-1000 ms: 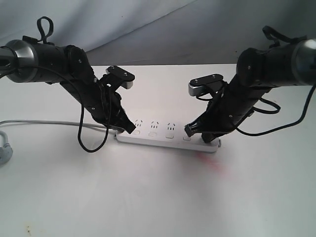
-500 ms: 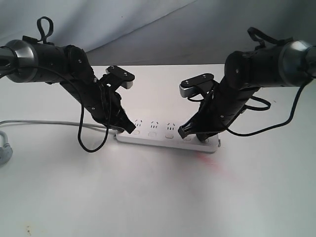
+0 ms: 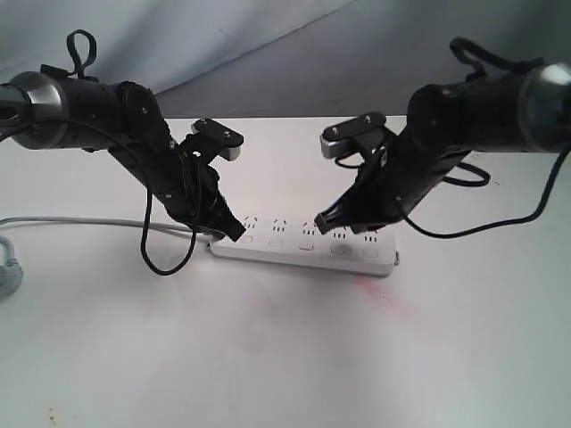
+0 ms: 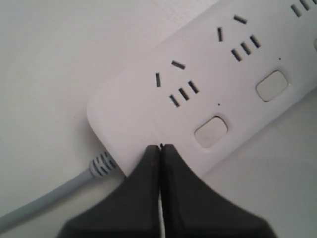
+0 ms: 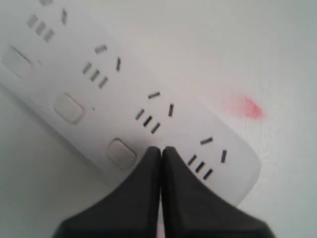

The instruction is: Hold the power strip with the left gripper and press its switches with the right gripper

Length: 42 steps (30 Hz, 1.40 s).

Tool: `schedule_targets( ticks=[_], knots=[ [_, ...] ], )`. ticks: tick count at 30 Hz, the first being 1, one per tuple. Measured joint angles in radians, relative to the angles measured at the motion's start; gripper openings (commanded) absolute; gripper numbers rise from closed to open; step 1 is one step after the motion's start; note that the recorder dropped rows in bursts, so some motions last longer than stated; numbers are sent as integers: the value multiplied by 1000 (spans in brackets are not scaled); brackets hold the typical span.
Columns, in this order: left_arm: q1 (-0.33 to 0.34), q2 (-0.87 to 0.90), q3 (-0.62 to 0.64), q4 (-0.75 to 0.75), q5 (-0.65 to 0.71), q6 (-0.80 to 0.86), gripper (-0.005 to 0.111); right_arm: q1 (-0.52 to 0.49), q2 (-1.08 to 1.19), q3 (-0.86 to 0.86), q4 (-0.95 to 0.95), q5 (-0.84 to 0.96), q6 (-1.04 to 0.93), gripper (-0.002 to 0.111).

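Left gripper, fingers together, on power strip cord end, right gripper, fingers together, apparently above strip, open table around

**Entry:** long flat white plastic power strip, flat on the pale worktop, lying lengthwise between the two arms.

**Left end effector**: tips together at the strip's corded end. The grey round cord leaves the strip just to one side of the tips, and the first white rounded-square push switch sits just to the other.

**Right end effector**: tips together over the strip, between the fourth and fifth sockets, with the fourth switch just beside. Contact cannot be told.

**Red smear**: on the worktop near the right end effector, beside the strip's free end.
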Motion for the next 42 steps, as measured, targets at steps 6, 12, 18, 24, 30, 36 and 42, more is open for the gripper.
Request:
schedule_targets(
  ticks=[6,12,18,24,30,36,42],
  knots=[
    [0,0,0,0,0,0,0,0,-61,0,20,-37,0,0],
    [0,0,0,0,0,0,0,0,-29,0,28,-12,0,0],
    [0,0,0,0,0,0,0,0,11,0,97,0,-43,0],
    [0,0,0,0,0,0,0,21,32,0,149,-11,-75,0],
    [0,0,0,0,0,0,0,31,69,0,151,-49,-81,0],
    [0,0,0,0,0,0,0,31,74,0,151,-89,-81,0],
    [0,0,0,0,0,0,0,31,74,-2,142,-55,-74,0]
  ],
)
